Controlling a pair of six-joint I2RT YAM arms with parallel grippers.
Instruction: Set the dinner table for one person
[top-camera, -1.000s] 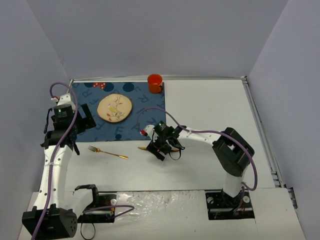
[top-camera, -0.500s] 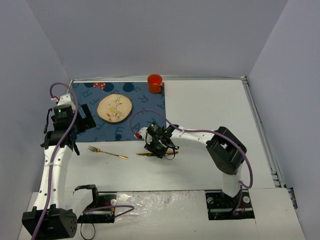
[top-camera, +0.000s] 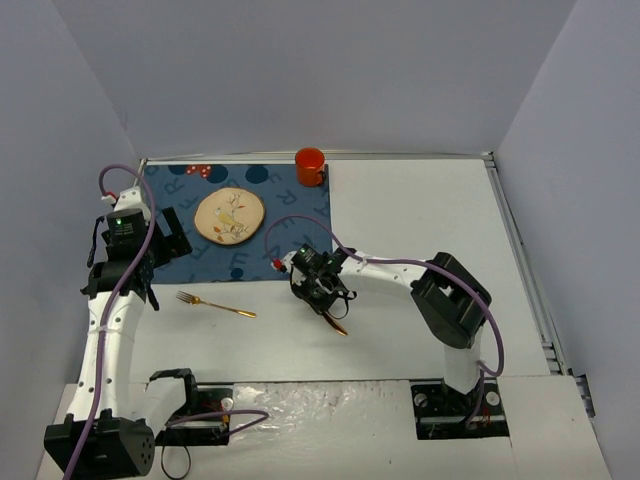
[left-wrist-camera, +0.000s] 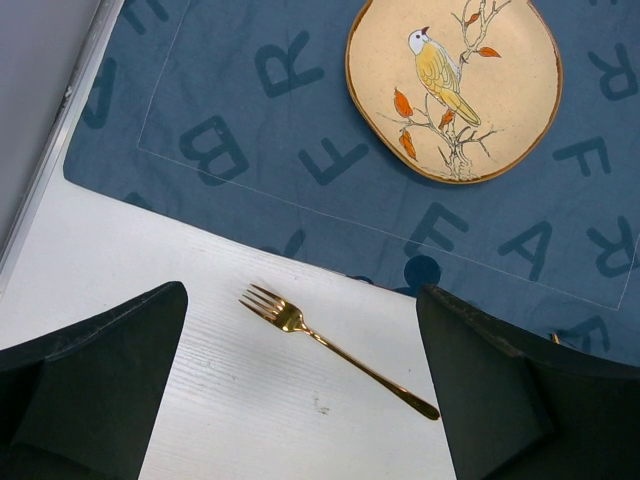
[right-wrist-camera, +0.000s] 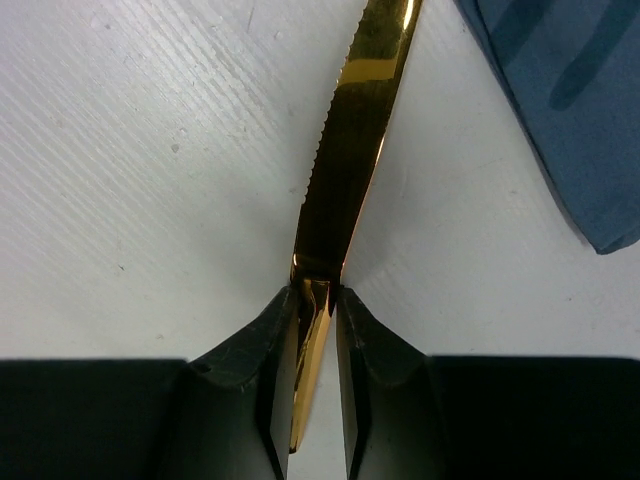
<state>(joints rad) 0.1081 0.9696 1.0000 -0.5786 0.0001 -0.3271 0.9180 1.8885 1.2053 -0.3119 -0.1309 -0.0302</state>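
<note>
So, knife (right-wrist-camera: 355, 150): a second ago it lay crosswise just off the near edge of the mat (left-wrist-camera: 250, 150), now it's swung round and its gold end pokes out toward the near-right in the top view
right pincer (right-wrist-camera: 318, 300): clamped on the knife about where blade meets handle, with the serrated blade running away from the fingers; it's also slid a bit toward the near side over that second
left pincer (left-wrist-camera: 300, 375): fingers wide apart, hanging over the fork (left-wrist-camera: 330, 348), hasn't budged
meaning: my guess is the knife's getting lined up to go just right of the plate (left-wrist-camera: 455, 85); the fork isn't placed yet, and the mug (top-camera: 310, 165) already sits at the mat's far right corner
tabletop (top-camera: 420, 230): the big white slab under everything, filling most of the top view, with the mat on its far-left part
hidden: the blade tip is cut off at the top of the right wrist view and the handle is buried between the fingers; from above, the pincer covers most of the knife
hard to tell: whether the knife is resting on the tabletop or held just off it
</note>
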